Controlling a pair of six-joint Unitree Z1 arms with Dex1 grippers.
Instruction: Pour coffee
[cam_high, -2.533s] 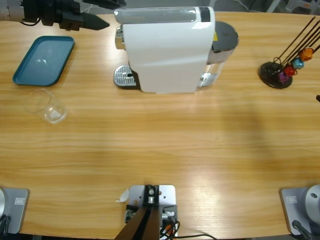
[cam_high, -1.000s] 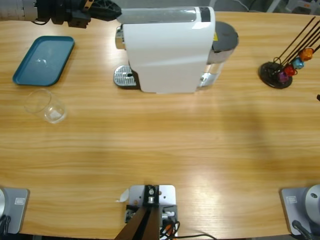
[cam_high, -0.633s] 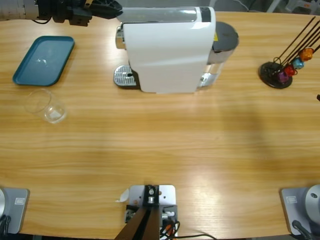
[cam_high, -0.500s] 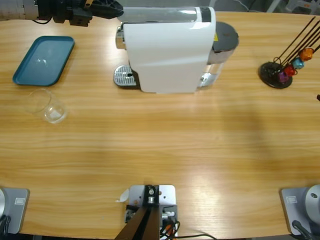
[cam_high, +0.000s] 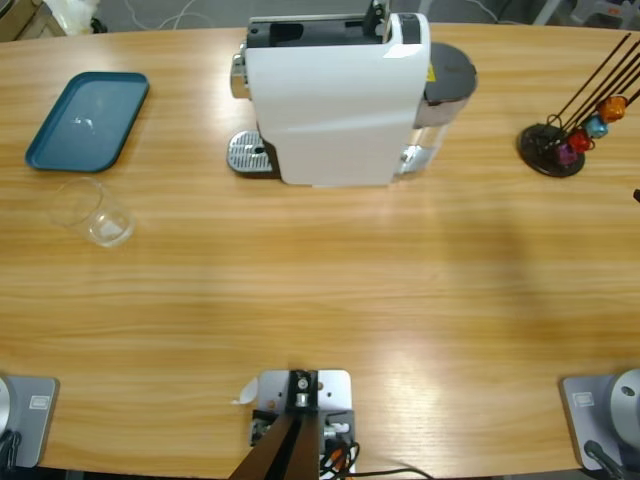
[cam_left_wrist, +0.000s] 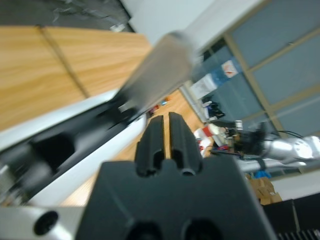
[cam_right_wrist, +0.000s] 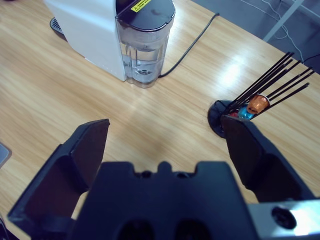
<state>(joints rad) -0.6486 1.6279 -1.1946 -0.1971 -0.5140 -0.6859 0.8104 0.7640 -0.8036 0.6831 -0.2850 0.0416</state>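
Note:
The white coffee machine (cam_high: 335, 100) stands at the back middle of the table, its top lever (cam_high: 377, 15) raised and a black slot (cam_high: 300, 32) open. In the left wrist view my left gripper (cam_left_wrist: 166, 120) is shut with nothing in it, just above the machine's top (cam_left_wrist: 75, 150), below the blurred silver lever (cam_left_wrist: 160, 70). My right gripper (cam_right_wrist: 165, 125) hangs open and empty over bare table, facing the machine's water tank (cam_right_wrist: 145, 45). A small clear glass tumbler (cam_high: 92, 212) sits at the left; I can make out no coffee in it. Only a dark tip of my right gripper shows in the high view, at its right edge.
A teal tray (cam_high: 88, 120) lies at the back left, behind the tumbler. The metal drip tray (cam_high: 248, 153) juts from the machine's left end. A black stand of coloured capsules (cam_high: 565, 140) sits at the right, also in the right wrist view (cam_right_wrist: 245, 110), near a black cable (cam_right_wrist: 195, 40).
The arm that reached in at the top left toward the machine's top has left the high view. The machine's lever now stands up and its top slot is open.

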